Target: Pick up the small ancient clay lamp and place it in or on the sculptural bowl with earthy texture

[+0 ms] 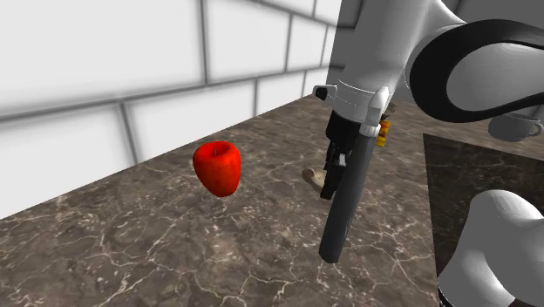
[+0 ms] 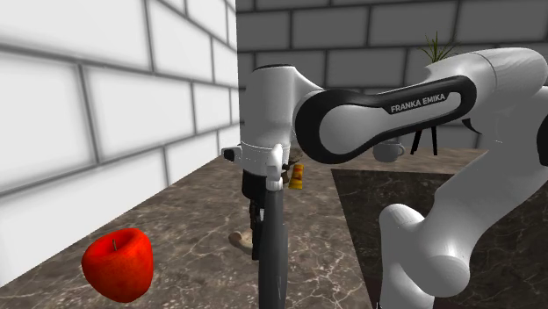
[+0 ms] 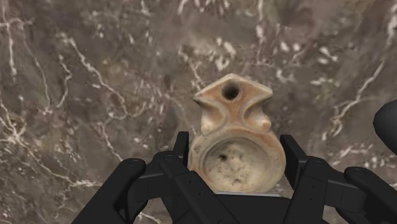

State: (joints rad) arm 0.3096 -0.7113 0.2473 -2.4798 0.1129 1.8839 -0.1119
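Clasping a small tan clay lamp [image 3: 234,127] by its round body between the two fingers [image 3: 181,147] of the black pincer [image 3: 235,149], at the middle of the dark marbled counter [image 1: 131,244], well apart from a red apple [image 1: 217,167] sitting nearer the counter's wall-side edge.
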